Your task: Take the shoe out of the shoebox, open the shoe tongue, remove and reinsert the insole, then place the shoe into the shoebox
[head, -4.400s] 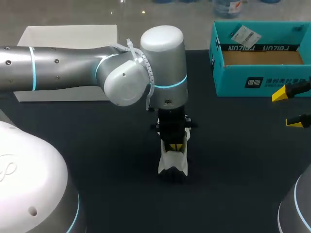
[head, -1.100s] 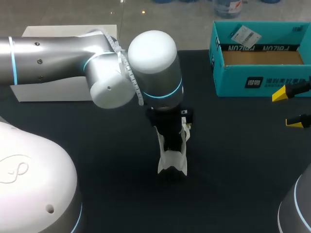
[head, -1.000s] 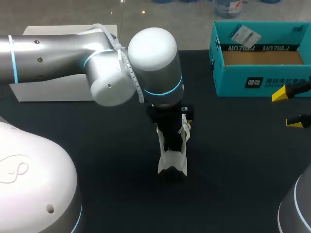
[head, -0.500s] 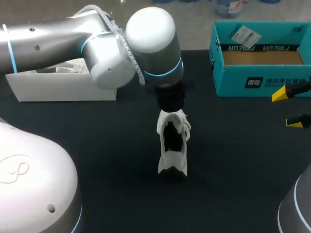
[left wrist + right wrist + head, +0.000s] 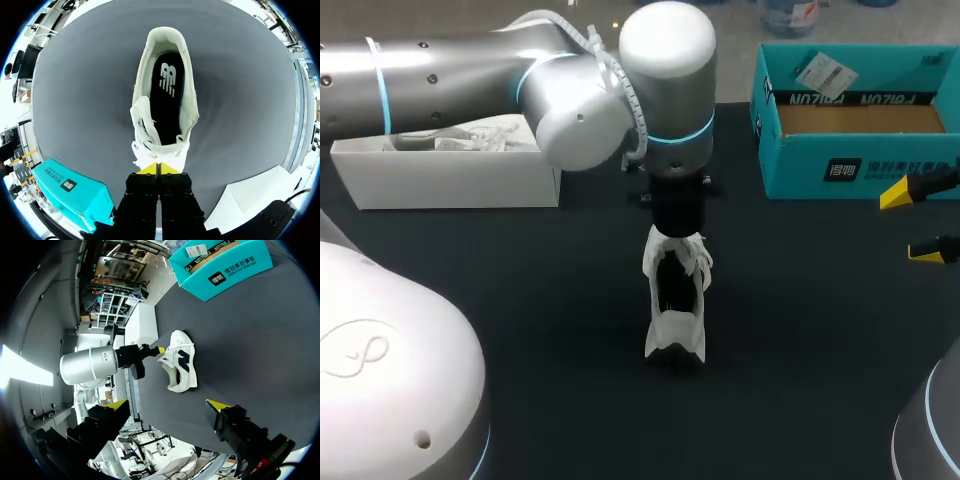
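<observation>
Our left gripper (image 5: 156, 168), fingers pressed together on nothing, hangs over the toe end of the white sneaker (image 5: 675, 295), which stands mid-table; our right gripper (image 5: 910, 222) sits wide open near the teal shoebox (image 5: 850, 165)

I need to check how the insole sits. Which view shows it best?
The left wrist view: it looks straight into the shoe, so the black insole shows. The head view gives only a dark opening; the right wrist view shows mostly the shoe's side, with the insole not discernible.

The left arm (image 5: 450, 70) enters from nine o'clock, left gripper (image 5: 159, 168) pointing down, tips pressed together; right gripper (image 5: 912, 222) sits at three o'clock, fingers spread.
</observation>
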Robot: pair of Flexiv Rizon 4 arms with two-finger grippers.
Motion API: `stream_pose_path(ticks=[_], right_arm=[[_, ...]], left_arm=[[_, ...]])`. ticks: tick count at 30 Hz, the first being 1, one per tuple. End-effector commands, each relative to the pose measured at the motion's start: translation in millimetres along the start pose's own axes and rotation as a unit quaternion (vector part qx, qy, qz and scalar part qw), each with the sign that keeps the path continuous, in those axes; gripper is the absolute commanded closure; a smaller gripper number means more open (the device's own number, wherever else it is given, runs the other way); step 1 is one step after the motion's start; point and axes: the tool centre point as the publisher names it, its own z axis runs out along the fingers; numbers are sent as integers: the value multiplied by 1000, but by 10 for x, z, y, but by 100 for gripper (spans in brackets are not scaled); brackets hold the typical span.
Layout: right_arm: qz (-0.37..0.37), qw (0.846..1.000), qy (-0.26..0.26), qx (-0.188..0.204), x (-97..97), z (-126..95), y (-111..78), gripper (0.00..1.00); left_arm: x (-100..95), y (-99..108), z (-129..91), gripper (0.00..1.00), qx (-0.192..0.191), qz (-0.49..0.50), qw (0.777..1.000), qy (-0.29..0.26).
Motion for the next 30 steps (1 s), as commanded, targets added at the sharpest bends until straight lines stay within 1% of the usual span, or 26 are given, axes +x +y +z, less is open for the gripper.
stream_pose_path(ticks=[1,3,5,7,13,15,18,20,22,23,24,28,30], right_arm=[[1,1000,-1,-2,-5,3,-17,0],[1,1000,-1,-2,-5,3,-17,0],[1,1000,-1,-2,-5,3,-17,0],[1,1000,-1,-2,-5,3,-17,0],[1,1000,-1,-2,-5,3,-17,0],[1,1000,-1,-2,-5,3,-17,0],[1,1000,-1,-2,-5,3,-17,0],[1,1000,-1,-2,-5,3,-17,0],[1,1000,-1,-2,-5,3,-17,0],[1,1000,-1,-2,-5,3,-17,0],[1,1000,-1,-2,-5,3,-17,0],[1,1000,-1,-2,-5,3,-17,0],[1,1000,-1,-2,-5,3,-17,0]], left_arm=[[-26,-42,83,100,29,4,999,15],[4,-123,107,100,53,0,998,14],[47,-189,138,100,54,-1,998,28],[92,-257,137,100,71,-10,997,38],[176,-410,58,100,77,-16,995,70],[156,-421,4,100,69,-22,996,58],[82,-379,-78,100,64,-43,996,34],[47,-373,-75,100,66,-51,996,33],[40,-415,-33,100,68,-49,996,39],[44,-438,-19,100,74,-55,995,45],[59,-488,-1,100,92,-61,992,53],[118,-670,17,100,127,-72,987,61],[139,-729,42,100,135,-71,986,66]])
